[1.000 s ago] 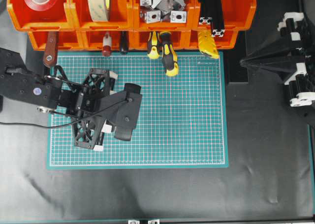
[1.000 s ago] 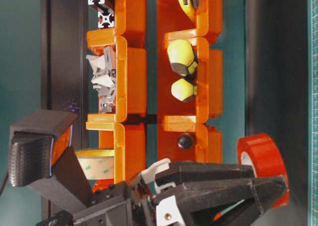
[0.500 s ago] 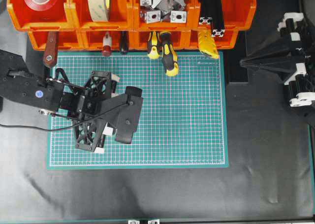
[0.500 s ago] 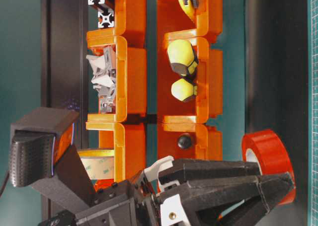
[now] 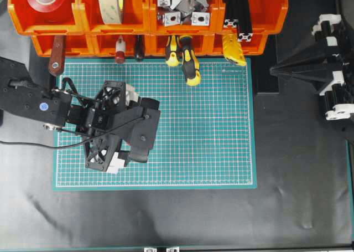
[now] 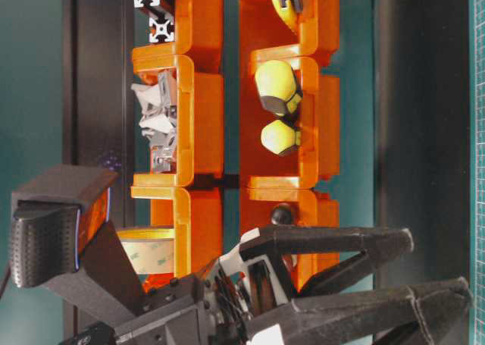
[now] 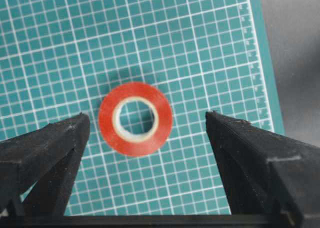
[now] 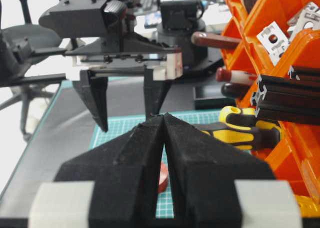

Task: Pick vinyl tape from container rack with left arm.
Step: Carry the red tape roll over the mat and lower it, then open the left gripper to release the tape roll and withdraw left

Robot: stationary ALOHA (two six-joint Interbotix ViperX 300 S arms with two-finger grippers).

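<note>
The black open-frame left gripper (image 7: 145,125) is hanging over the green gridded cutting mat (image 7: 200,47) with its jaws spread wide, gripping nothing. The small glossy red vinyl tape roll with the white core (image 7: 135,119) is lying flat on the mat right between the fingers (image 7: 47,148), touching neither. The right gripper (image 8: 165,163) is sitting pinched closed, well off to the side, pointing toward the left arm, with the bright orange plastic container rack (image 5: 144,19) off to its side.

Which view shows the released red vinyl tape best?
The left wrist view: the vinyl tape lies flat on the green mat between the open left gripper jaws. The right wrist view shows only a sliver; both exterior views hide it.
</note>
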